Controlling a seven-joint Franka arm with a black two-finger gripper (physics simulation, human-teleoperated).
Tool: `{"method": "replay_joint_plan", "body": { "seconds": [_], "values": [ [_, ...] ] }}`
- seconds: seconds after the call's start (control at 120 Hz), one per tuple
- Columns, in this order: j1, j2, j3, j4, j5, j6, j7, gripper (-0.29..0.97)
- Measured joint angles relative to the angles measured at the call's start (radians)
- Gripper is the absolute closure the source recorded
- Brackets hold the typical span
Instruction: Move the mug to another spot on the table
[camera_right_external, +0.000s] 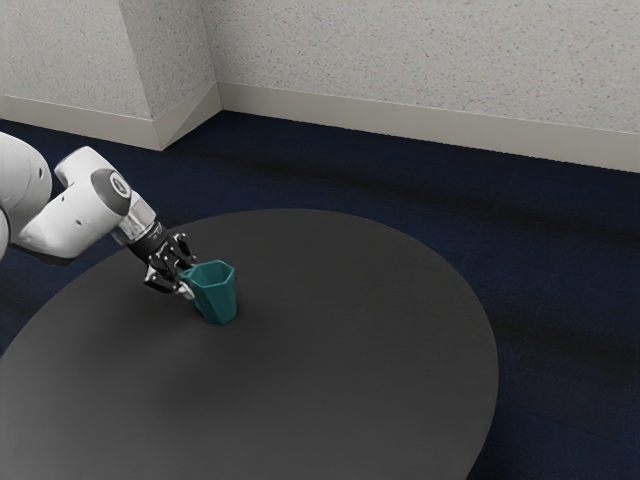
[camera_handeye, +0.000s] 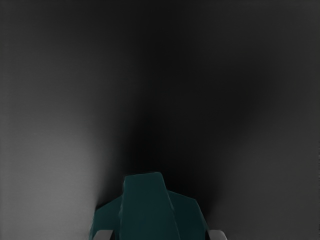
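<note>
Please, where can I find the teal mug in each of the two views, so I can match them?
Exterior view: the teal faceted mug stands left of the picture's centre on the round dark grey table, against the black gripper.
Wrist view: the mug is the teal shape close before the camera, between the jaws.
Shared landmark: the dark table surface around it.

Smooth, rounded white arm shells (camera_right_external: 60, 215), a grey circular joint cap (camera_right_external: 108, 186) and a black wrist (camera_right_external: 145, 238) lead into a black two-fingered end effector (camera_right_external: 183, 280) with pale pads (camera_handeye: 102, 234).
</note>
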Motion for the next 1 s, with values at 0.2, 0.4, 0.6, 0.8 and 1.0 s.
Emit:
{"method": "replay_joint_plan", "body": {
  "seconds": [0.2, 0.4, 0.6, 0.8, 1.0],
  "values": [
    [0.000, -0.006, 0.000, -0.002, 0.000, -0.001, 0.001, 0.58],
    [0.000, -0.016, 0.000, -0.011, 0.001, -0.002, 0.001, 0.59],
    [0.013, -0.036, 0.001, -0.024, -0.031, -0.031, 0.010, 0.62],
    [0.016, -0.072, 0.002, -0.065, -0.102, -0.080, 0.040, 0.66],
    [-0.012, -0.119, 0.000, -0.123, -0.129, -0.100, 0.060, 0.68]
  ]
}}
